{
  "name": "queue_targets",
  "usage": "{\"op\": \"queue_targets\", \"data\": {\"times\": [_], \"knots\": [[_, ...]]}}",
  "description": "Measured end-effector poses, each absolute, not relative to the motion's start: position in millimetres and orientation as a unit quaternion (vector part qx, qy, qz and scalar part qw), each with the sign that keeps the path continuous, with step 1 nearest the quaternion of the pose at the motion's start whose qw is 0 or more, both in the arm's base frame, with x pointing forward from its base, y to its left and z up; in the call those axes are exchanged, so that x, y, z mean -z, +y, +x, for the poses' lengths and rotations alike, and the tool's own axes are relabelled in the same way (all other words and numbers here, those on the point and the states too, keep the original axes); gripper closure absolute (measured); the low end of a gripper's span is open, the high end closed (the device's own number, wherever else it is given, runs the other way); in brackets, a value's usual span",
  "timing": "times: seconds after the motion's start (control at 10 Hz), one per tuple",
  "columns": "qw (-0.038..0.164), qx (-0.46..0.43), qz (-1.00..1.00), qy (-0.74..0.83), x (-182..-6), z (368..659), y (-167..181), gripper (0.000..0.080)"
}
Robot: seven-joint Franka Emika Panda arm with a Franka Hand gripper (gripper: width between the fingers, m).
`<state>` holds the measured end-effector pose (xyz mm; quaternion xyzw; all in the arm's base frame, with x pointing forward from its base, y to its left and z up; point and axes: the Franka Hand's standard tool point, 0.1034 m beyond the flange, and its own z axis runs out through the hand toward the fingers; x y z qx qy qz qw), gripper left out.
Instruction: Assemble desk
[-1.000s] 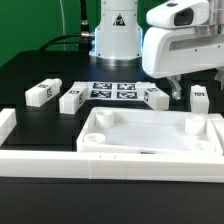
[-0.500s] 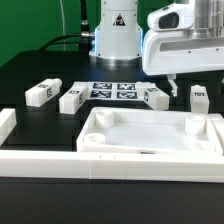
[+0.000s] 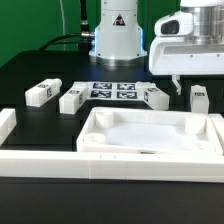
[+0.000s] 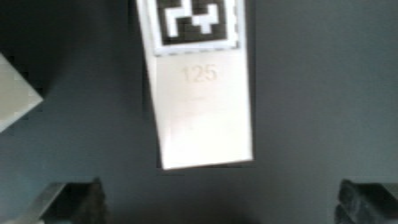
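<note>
Jaws hung wide open, holding nothing, right over a loose leg [image 4: 201, 100], probably lining up a grab. Tabletop [image 3: 140, 128] sat rim-up, lower frame, ready for legs.

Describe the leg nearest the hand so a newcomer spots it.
Find the big tabletop in front, then look just behind its far corner on the exterior view's right. The leg there is the rightmost of four, off on its own, closest to the open hand.

Bare table [image 4: 71, 120] flanks the leg [image 4: 196, 90] on both sides, room enough for the spread tool [image 4: 226, 205].
</note>
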<state>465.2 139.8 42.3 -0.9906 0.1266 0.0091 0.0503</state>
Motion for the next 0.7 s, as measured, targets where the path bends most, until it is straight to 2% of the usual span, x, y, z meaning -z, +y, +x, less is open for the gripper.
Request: {"op": "queue_targets", "data": {"times": [0.2,0.3,0.7], "knots": [[0.038,-0.089,-0.992,0.082,-42.7,457,133,0.0150],[0.037,-0.105,-0.990,0.083,-43.1,464,134,0.0150],[0.041,-0.235,-0.968,0.080,-35.3,458,127,0.0150]]}}
